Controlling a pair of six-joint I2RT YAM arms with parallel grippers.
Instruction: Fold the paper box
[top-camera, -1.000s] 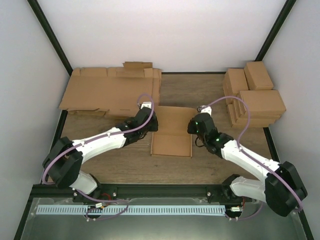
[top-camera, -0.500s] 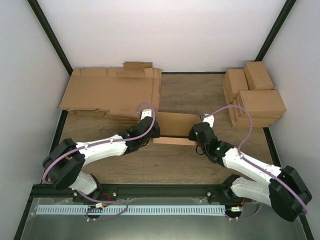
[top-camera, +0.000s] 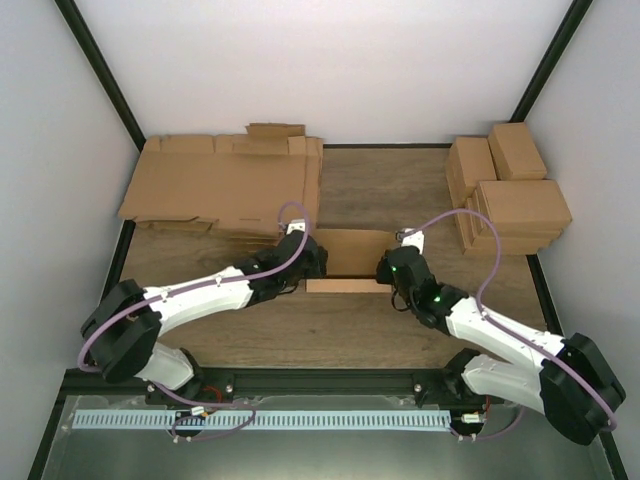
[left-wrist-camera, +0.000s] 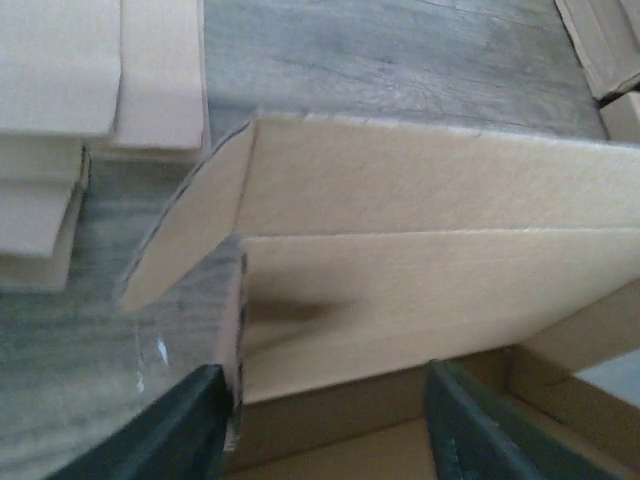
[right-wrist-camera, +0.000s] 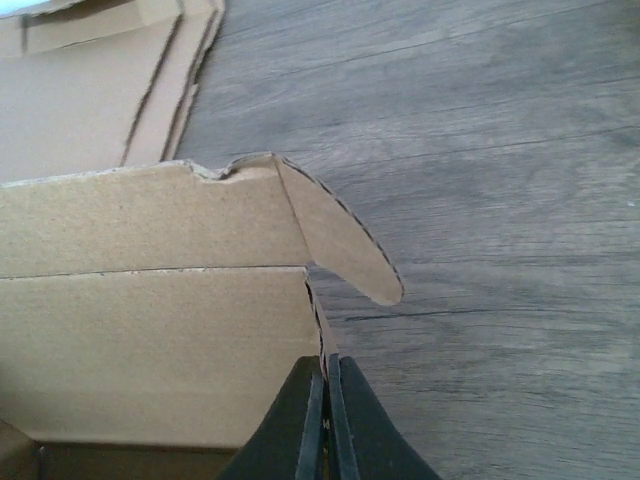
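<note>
The paper box sits mid-table, half formed, with its long wall standing upright. My left gripper is at its left end and my right gripper at its right end. In the left wrist view the left gripper is open. The box's left side wall stands just inside the left finger without being pinched. The long wall fills the view beyond. In the right wrist view the right gripper is shut on the edge of the right side wall. A rounded flap sticks out beyond.
A pile of flat cardboard sheets lies at the back left, close to the left arm. Stacked finished boxes stand at the back right. Bare wooden table runs between the box and the arm bases.
The box's panel, lying flat toward the arms a second ago, now stands folded up. Both grippers moved nearer with it. The left jaws have just parted from the left wall.
</note>
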